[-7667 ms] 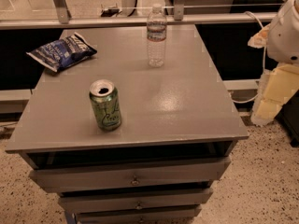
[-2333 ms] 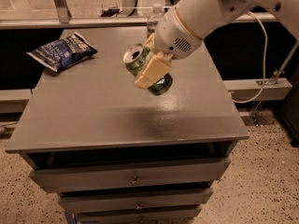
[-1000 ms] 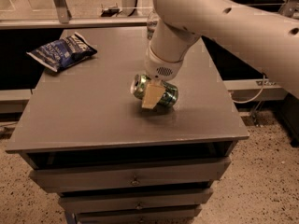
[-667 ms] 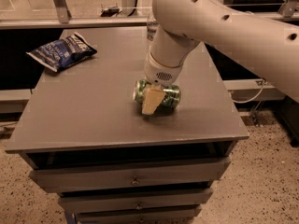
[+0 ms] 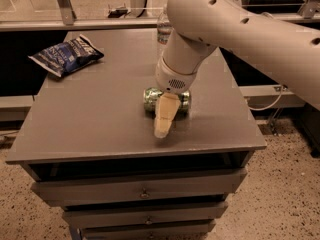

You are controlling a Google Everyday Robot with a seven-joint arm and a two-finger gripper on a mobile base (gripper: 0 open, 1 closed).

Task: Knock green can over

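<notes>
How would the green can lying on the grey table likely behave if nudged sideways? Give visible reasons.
The green can lies on its side, with the gripper right at it, so it would probably roll across the flat table. Being a small drink can, it is likely light and easily dented.

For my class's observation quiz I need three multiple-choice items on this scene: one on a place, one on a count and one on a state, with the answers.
1. Where on the table is the blue snack bag? A back left; B front right; C centre.
2. How many objects rest on the table? A one; B three; C six.
3. How is the green can at the gripper lying? A upright; B on its side; C stacked on the bag.

Answers:
1 A, it lies near the far left corner.
2 B, there are the bag, the can and a water bottle.
3 B, its length runs flat along the tabletop, with the gripper right at its middle.
</notes>
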